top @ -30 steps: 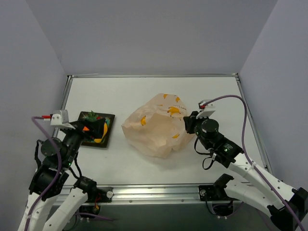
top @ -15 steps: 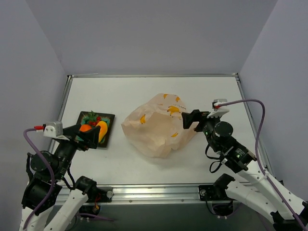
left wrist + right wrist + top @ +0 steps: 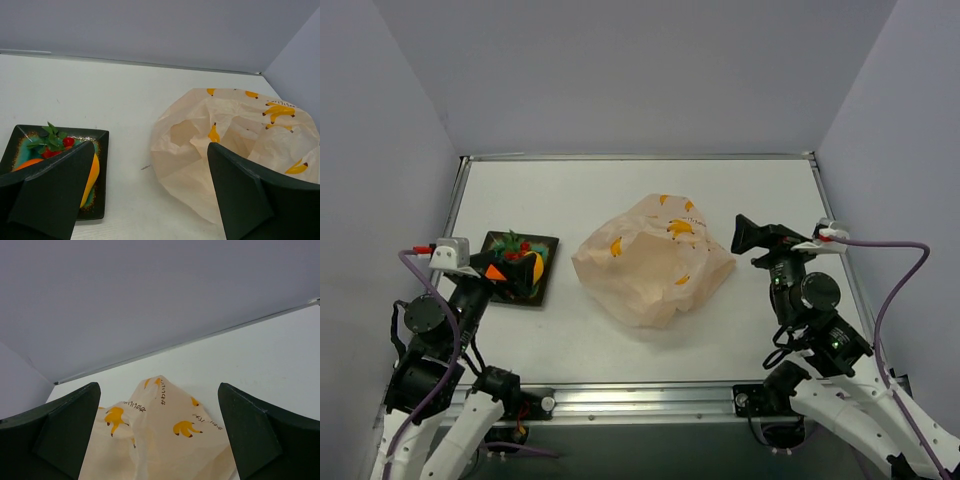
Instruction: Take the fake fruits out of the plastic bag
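The plastic bag [image 3: 655,265] lies crumpled in the middle of the table, peach-coloured with yellow banana prints, and nothing holds it. The fake fruits rest in the teal dish [image 3: 548,272] to its left: red berries with green leaves [image 3: 57,142], an orange ball [image 3: 27,164] and a yellow piece [image 3: 91,172]. My left gripper [image 3: 150,200] hovers open over the dish's near side, partly covering the fruits. My right gripper [image 3: 747,235] stands open and empty just right of the bag [image 3: 165,420], apart from it.
A raised metal rim [image 3: 640,157] borders the white table, with grey walls close behind and on both sides. Bare table surface lies behind the bag and between the bag [image 3: 235,150] and the dish [image 3: 101,210].
My right gripper has opened, let go of the bag and drawn back to the right. The bag's right edge has settled. My left arm pulled back from the dish, then returned a little.
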You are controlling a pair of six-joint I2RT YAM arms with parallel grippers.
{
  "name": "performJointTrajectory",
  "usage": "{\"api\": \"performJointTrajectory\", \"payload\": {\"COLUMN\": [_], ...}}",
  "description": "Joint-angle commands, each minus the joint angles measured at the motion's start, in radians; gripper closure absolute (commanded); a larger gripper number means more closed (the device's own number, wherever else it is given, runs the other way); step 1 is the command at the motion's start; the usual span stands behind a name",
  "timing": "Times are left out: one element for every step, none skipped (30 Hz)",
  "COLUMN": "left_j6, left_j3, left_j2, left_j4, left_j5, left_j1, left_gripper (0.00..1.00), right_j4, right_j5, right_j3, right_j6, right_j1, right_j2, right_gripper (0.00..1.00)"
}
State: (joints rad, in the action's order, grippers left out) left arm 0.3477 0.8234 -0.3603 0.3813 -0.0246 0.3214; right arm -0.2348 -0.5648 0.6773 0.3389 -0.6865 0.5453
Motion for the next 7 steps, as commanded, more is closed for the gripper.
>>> {"api": "performJointTrajectory", "payload": {"left_j6": [-0.009,-0.007,-0.004,-0.003,-0.006,-0.009,-0.006], "left_j3": [-0.007,-0.010,-0.018,-0.020,-0.020,-0.017,-0.017], "left_j2": [0.006,0.011,0.015,0.018,0.018,0.020,0.029], "left_j4": [-0.059,-0.058,-0.058,-0.049,-0.038,-0.026,-0.010], "left_j5": [-0.075,-0.081,-0.084,-0.084,-0.081,-0.075,-0.063], "left_j1": [-0.044,-0.048,-0.050,-0.050,-0.050,-0.050,-0.050], "left_gripper": [0.06,0.06,0.06,0.06,0.06,0.06,0.06], "right_j4": [-0.090,-0.095,-0.104,-0.107,-0.109,-0.115,-0.120], "right_j5": [-0.049,-0.044,-0.043,-0.034,-0.026,-0.014,0.011], "right_j3": [-0.015,-0.015,-0.018,-0.012,-0.007,-0.001,0.004], "right_j6": [0.000,0.014,0.021,0.032,0.057,0.066,0.078], "right_j1": [0.004,0.004,0.004,0.004,0.004,0.004,0.002], "right_j2": [0.016,0.028,0.034,0.044,0.065,0.077,0.090], "right_gripper": [0.00,0.00,0.00,0.00,0.00,0.00,0.00]}}
